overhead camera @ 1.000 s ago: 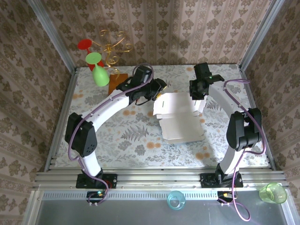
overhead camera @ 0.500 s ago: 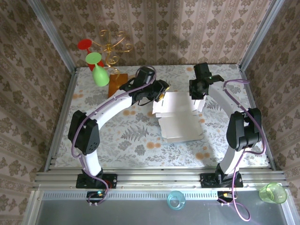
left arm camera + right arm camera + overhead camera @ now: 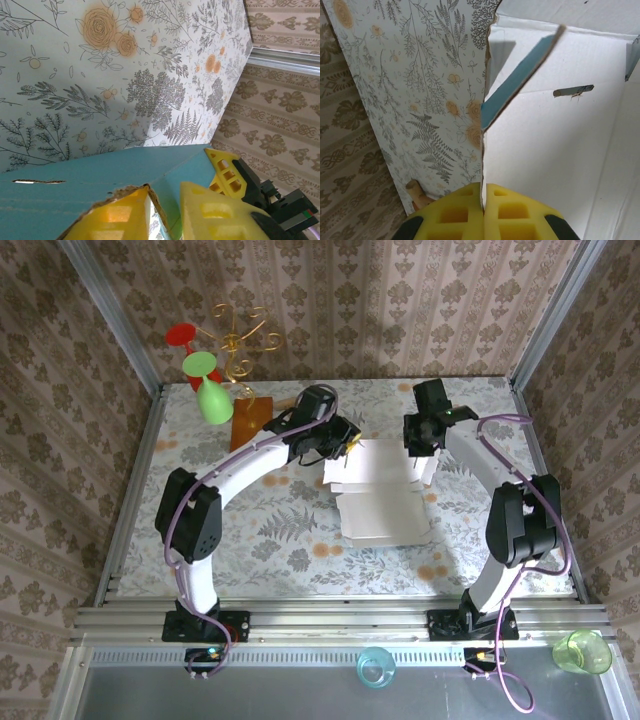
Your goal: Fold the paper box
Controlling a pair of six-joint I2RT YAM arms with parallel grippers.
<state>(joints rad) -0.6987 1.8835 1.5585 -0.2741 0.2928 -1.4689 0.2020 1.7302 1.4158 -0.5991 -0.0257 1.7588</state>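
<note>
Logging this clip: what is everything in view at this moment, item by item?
paper box: one, light blue outside, white inside, partly folded, mid-table
wooden board: one, orange-brown, far left of the table
green glass: one, stemmed, by the far left corner
red glass: one, stemmed, beyond the green one
wire stand: one, gold, beside the glasses
teal cup: one, near ledge, centre
green cup: one, near ledge, right
table: one, floral pattern
left gripper: yellow fingers, at the box's far left corner
right gripper: yellow fingers, shut on a white box wall
</note>
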